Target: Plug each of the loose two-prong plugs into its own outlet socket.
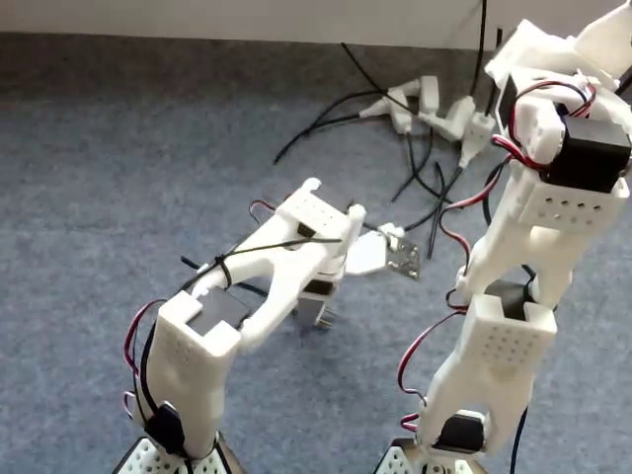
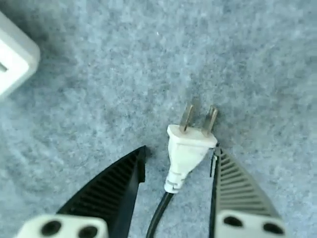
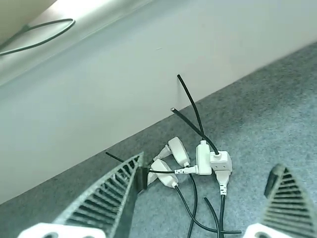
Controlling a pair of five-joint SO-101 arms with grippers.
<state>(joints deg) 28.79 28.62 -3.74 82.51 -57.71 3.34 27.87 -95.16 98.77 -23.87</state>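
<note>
A white outlet block (image 2: 11,59) is cut off at the frame edge. Among the cluster of white plugs and sockets (image 3: 204,159) by the wall, some mated pairs can be made out.

The left gripper (image 2: 180,148) sits low over the grey carpet (image 2: 99,84). Its jaws are moderately parted around a loose white two-prong plug on a black cord (image 2: 187,145).

The right gripper (image 3: 208,162) is raised, with jaws wide and nothing held.

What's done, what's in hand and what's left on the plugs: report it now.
Done: in the cluster by the wall, some plugs look seated; the count is unclear. In hand: a loose plug lies on the carpet inside the open left tool, not gripped. Left: grip it and seat it in the white socket nearby. The right tool is open, empty.
</note>
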